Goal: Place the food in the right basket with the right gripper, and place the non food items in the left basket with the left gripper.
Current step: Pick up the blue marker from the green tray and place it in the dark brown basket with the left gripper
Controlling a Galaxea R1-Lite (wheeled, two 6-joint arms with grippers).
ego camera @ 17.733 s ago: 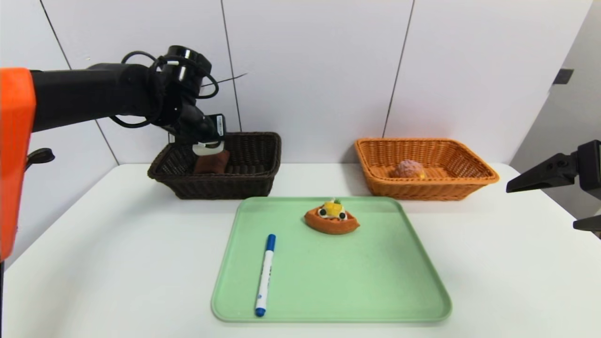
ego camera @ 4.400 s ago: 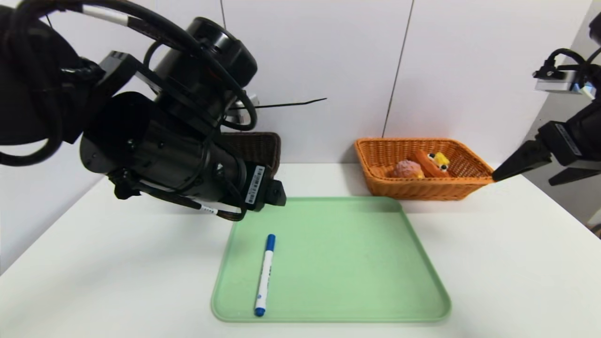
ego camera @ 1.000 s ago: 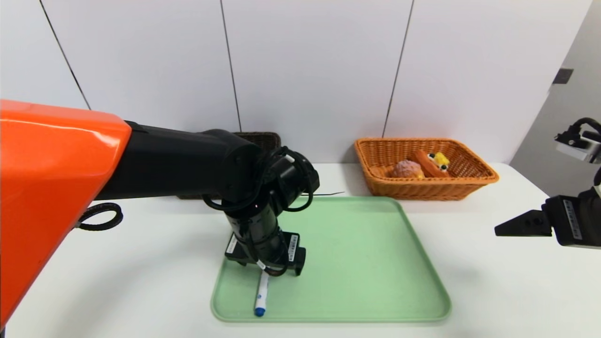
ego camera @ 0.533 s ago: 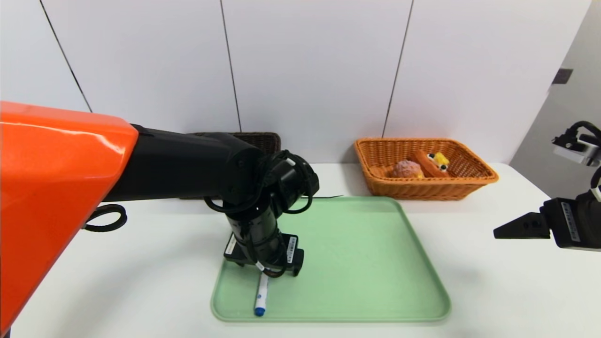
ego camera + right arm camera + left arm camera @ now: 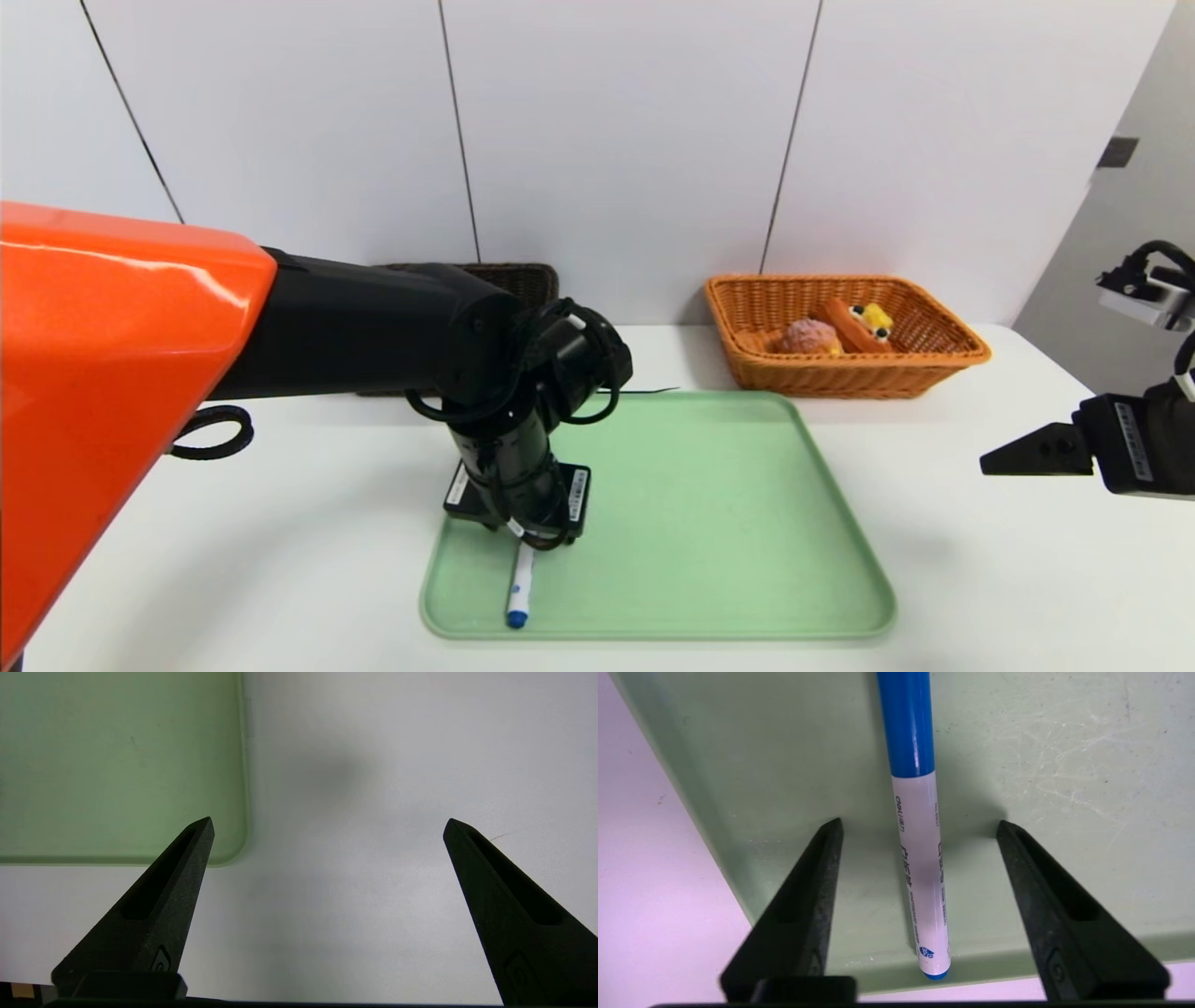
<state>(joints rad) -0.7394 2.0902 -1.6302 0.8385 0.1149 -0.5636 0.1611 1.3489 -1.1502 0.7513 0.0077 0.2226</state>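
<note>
Lying lengthwise between left gripper's (image 5: 920,823) spread fingers: marker (image 5: 922,858) | blue cap (image 5: 909,728) toward baskets (image 5: 848,378)

Marker, white barrel (image 5: 920,858), between the left gripper's (image 5: 920,823) jaws: "deli", small lettering beyond it illegible.
Stickers on the left gripper's housing (image 5: 518,504), behind its jaws: barcode-like, unreadable.

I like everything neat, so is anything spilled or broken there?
Nothing looks spilled or broken. The slim white marker with a blue cap lies a bit slanted on the light green tray, with scratches and specks beside it. That just looks like wear.
</note>
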